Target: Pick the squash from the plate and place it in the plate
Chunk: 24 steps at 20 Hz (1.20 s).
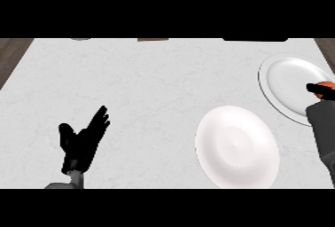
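Two white plates lie on the counter: one at the far right, the other nearer and left of it. An orange squash shows as a small patch at the right edge, over the far plate's right side. My right hand is curled round it and hides most of it; the grey forearm runs down along the right edge. At the lower left, my left hand rests open with fingers pointing up, away from both plates.
The white marble counter spreads across the view. Dark wooden floor shows at the top left and top right corners. Small objects peek in along the counter's far edge.
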Motion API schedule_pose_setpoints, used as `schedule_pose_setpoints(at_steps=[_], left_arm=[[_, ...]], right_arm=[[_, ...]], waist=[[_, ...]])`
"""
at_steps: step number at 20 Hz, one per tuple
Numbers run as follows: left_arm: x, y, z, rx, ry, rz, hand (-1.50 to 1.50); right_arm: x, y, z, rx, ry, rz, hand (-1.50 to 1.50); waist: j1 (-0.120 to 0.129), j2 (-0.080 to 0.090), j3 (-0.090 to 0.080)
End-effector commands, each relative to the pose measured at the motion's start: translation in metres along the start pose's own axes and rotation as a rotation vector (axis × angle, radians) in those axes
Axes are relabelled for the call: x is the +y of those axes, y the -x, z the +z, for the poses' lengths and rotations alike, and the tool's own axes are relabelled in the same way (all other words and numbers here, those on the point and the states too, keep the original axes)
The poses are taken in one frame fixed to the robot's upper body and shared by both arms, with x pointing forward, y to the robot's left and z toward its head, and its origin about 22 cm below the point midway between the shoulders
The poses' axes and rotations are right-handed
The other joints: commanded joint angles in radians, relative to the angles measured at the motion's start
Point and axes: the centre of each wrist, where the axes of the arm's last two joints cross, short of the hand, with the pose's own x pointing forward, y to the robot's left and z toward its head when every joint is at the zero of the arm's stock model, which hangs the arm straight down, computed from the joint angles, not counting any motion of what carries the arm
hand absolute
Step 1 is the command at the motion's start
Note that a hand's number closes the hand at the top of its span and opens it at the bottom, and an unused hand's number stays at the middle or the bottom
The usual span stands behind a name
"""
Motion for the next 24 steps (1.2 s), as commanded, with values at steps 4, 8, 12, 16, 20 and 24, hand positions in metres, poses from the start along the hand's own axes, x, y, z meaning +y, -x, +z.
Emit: schedule_pose_setpoints(at_steps=[4,8,12,16,20,24], left_arm=[[0.004,0.007,0.000,0.030,0.007,0.005,0.00],[-0.003,0.003,0.001,0.039,0.001,0.014,0.00],[0.000,-0.001,-0.006,0.048,-0.028,-0.016,0.00],[0.007,0.002,0.005,0.058,-0.024,0.018,0.00],[0.011,0.010,0.018,0.042,-0.031,0.009,0.00],[0.005,0.000,0.000,0.048,-0.024,0.010,0.00]], right_arm=[[-0.001,0.002,0.003,-0.109,0.016,-0.184,-1.50],[-0.020,-0.017,-0.015,-0.101,0.089,-0.351,-1.50],[-0.018,0.008,-0.007,-0.067,0.093,-0.426,-1.50],[-0.027,0.036,0.001,-0.063,-0.026,-0.541,-1.50],[-0.035,0.082,0.028,-0.095,-0.169,-0.566,-1.50],[-0.047,0.099,0.056,-0.137,-0.244,-0.600,-1.50]], waist=[[-0.001,0.002,0.000],[-0.015,-0.006,-0.001],[-0.017,-0.005,-0.004],[-0.031,-0.013,-0.005],[-0.044,-0.021,-0.008],[-0.045,-0.020,-0.009]])
